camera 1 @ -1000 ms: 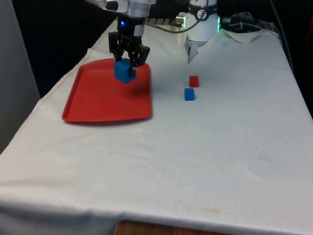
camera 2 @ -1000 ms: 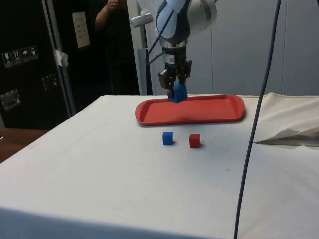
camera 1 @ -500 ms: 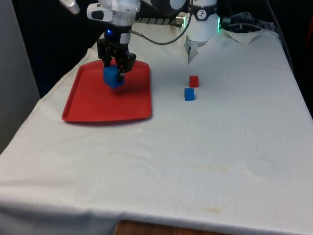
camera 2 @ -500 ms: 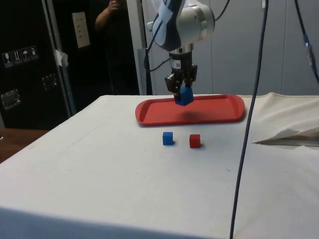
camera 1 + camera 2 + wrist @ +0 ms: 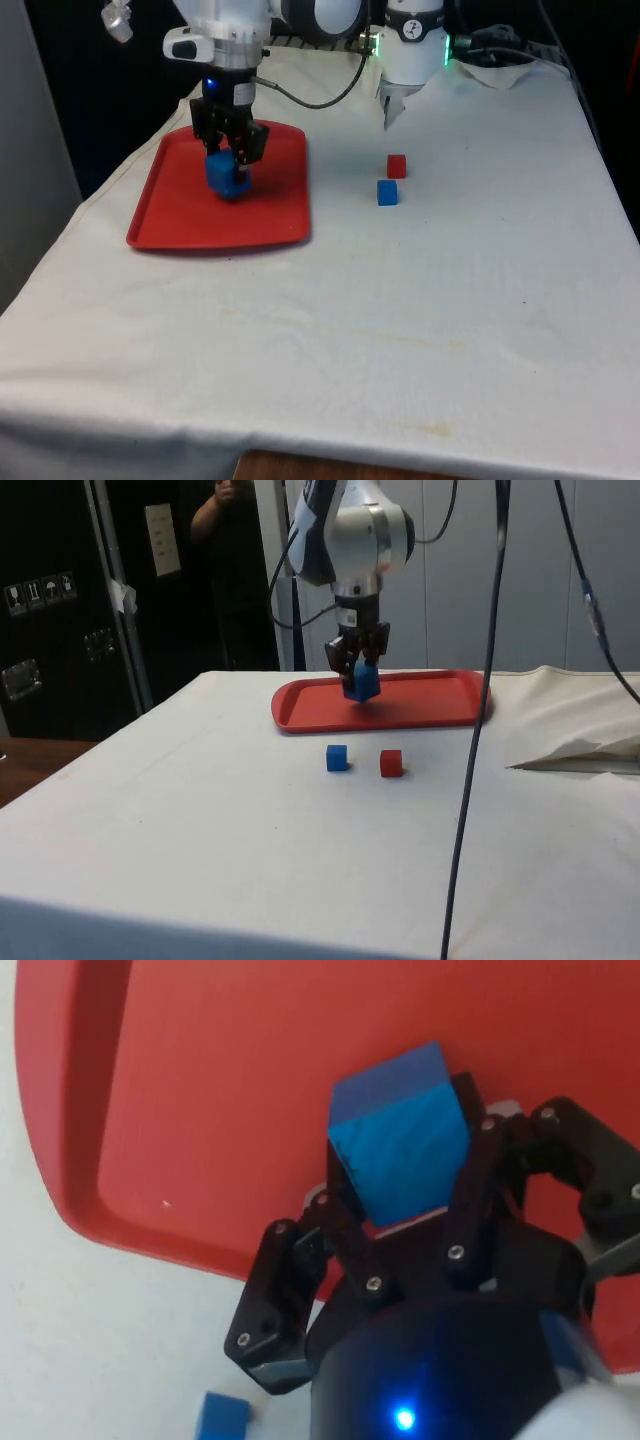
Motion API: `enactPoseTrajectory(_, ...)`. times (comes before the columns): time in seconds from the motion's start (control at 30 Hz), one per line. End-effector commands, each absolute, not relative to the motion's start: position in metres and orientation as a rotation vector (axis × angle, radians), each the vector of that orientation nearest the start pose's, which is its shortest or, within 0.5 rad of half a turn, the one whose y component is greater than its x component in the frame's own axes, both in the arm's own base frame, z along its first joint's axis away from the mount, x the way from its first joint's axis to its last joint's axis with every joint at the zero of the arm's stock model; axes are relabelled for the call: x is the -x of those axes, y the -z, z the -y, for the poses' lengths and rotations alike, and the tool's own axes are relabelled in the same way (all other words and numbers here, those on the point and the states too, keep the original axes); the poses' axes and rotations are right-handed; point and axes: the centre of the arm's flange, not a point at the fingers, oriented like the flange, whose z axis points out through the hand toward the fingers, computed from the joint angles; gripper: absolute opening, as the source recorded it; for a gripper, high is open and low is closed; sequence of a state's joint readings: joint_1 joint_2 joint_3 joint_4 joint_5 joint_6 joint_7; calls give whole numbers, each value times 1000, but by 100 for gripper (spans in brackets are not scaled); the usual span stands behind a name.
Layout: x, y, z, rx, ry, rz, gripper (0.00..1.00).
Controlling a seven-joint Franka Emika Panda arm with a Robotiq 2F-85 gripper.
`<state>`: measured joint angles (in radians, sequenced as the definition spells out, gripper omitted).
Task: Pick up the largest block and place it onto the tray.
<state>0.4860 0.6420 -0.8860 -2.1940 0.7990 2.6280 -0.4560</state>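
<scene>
The large blue block hangs low over the middle of the red tray. My gripper is shut on the large blue block, which is tilted between the fingers. I cannot tell whether the block touches the tray floor. A small blue block and a small red block lie on the white cloth, off the tray towards the front view's right.
A person stands behind the table in the side view. Black cables hang down in front of the side camera. Crumpled cloth lies at that view's right edge.
The gripper has carried the large blue block from a little right of the tray's middle to above its middle and has come down lower. The two small blocks have stayed put.
</scene>
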Motion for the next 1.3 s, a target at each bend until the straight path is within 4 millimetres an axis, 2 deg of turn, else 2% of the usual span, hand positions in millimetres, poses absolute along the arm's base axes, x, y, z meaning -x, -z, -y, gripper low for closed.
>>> enactPoseTrajectory(0.0, -503, -197, 243, 3138, 204, -816, 2)
enactPoseTrajectory(0.3, -501, -184, 248, 3142, 192, -829, 2)
enactPoseTrajectory(0.57, -502, -185, 248, 3140, 193, -825, 2)
enactPoseTrajectory(0.63, -502, -184, 248, 3141, 190, -827, 11)
enactPoseTrajectory(0.67, -502, -185, 248, 3141, 192, -826, 11)
enactPoseTrajectory(0.7, -502, -185, 248, 3141, 192, -826, 19)
enactPoseTrajectory(0.73, -502, -185, 248, 3141, 192, -826, 33)
enactPoseTrajectory(0.83, -502, -185, 248, 3141, 192, -826, 63)
enactPoseTrajectory(0.87, -501, -185, 248, 3141, 192, -827, 82)
enactPoseTrajectory(0.93, -501, -185, 248, 3140, 192, -829, 99)
enactPoseTrajectory(1.27, -502, -187, 249, 3142, 197, -828, 100)
